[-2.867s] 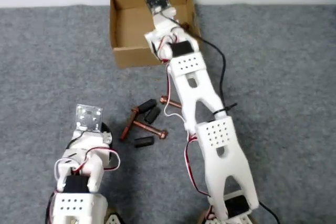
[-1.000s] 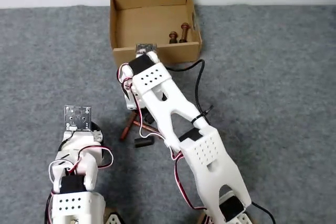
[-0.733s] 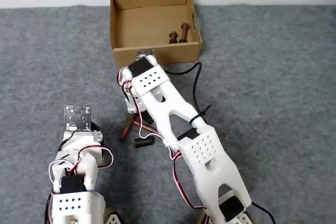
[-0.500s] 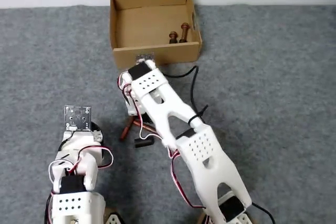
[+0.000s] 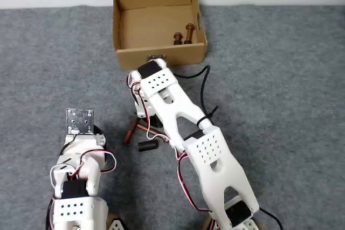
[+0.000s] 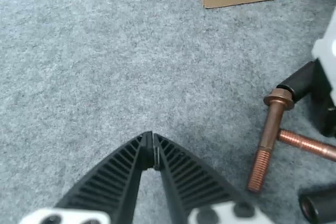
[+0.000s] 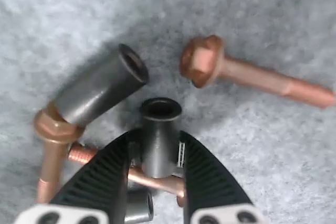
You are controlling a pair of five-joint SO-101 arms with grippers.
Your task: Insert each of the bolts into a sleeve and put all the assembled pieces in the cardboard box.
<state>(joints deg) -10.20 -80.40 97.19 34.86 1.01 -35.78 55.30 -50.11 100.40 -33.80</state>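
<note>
Now the right gripper is down in the pile of loose parts, just in front of the cardboard box. Its jaws are closed, one on each side of a short black sleeve. I think the sleeve is squeezed now. The left gripper is pinched closed on nothing. It sits over the bare grey carpet, near the pile but not touching it. Two finished pieces are in the box, near its right wall.

Some things could go wrong from here. The short black sleeve lies on top of a copper bolt that crosses under it. If the jaws closed too low, they may have grabbed that bolt too. They may also push it and make the sleeve shift. The sleeve is round and looks smooth, so a squeeze that is off to one side may pop it out. A longer sleeve lies very close, with a second bolt at its end. A bump from a jaw could knock both and mix up the pile more. A third bolt lies a little apart and looks safer. Also, the left gripper has to open before it can hold a bolt, or the sleeve will have nothing to go onto.
</note>
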